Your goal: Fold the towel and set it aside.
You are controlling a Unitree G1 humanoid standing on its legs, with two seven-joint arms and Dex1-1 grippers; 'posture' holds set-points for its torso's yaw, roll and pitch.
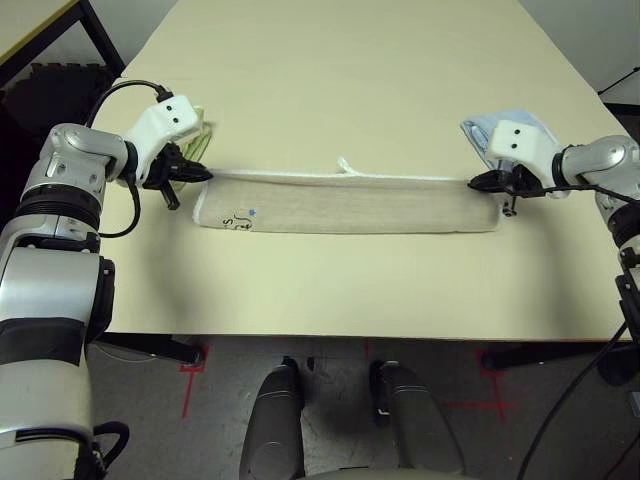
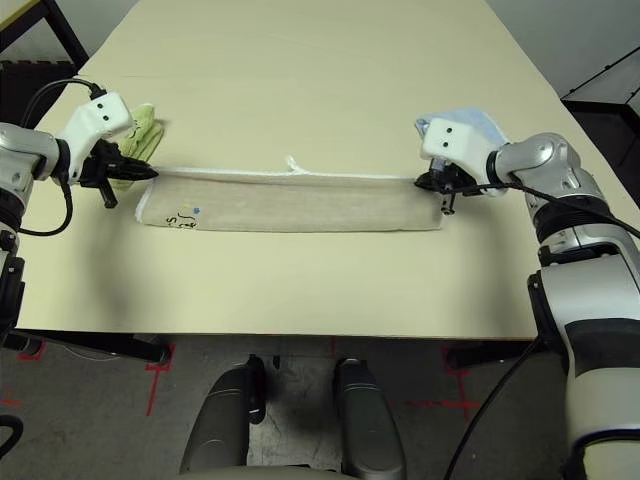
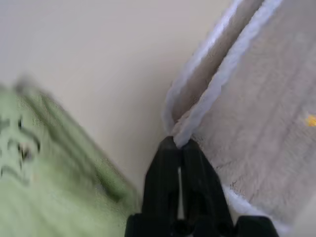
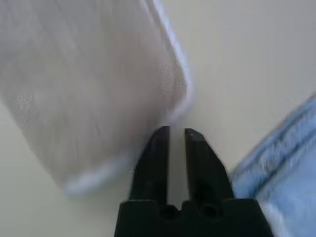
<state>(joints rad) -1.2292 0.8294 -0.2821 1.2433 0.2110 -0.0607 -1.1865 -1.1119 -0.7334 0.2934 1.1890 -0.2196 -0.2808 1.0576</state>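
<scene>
Towel [image 1: 350, 205] lies flat mid-worktop as a long narrow strip, already folded lengthwise, long axis running left-right, parallel to the near worktop [image 1: 330, 300] edge. White corded edging along its far side, small loop tag sticking out at the middle, dark mark near the left end.

Left gripper [image 1: 200, 174] sits at the strip's far-left corner, fingers a narrow slit apart; the wrist view shows the tips pinching the edging.

Right gripper [image 1: 482, 182] sits at the far-right corner, fingers slightly parted, tips just off the corner, empty.

Each arm is at its own end, so neither is nearer overall. Next fold likely goes end to end along the long axis.

Count: one beige towel, one lime-green folded towel [image 2: 140, 130] behind the left gripper, one light blue folded towel [image 2: 475, 122] behind the right gripper, two grippers.
</scene>
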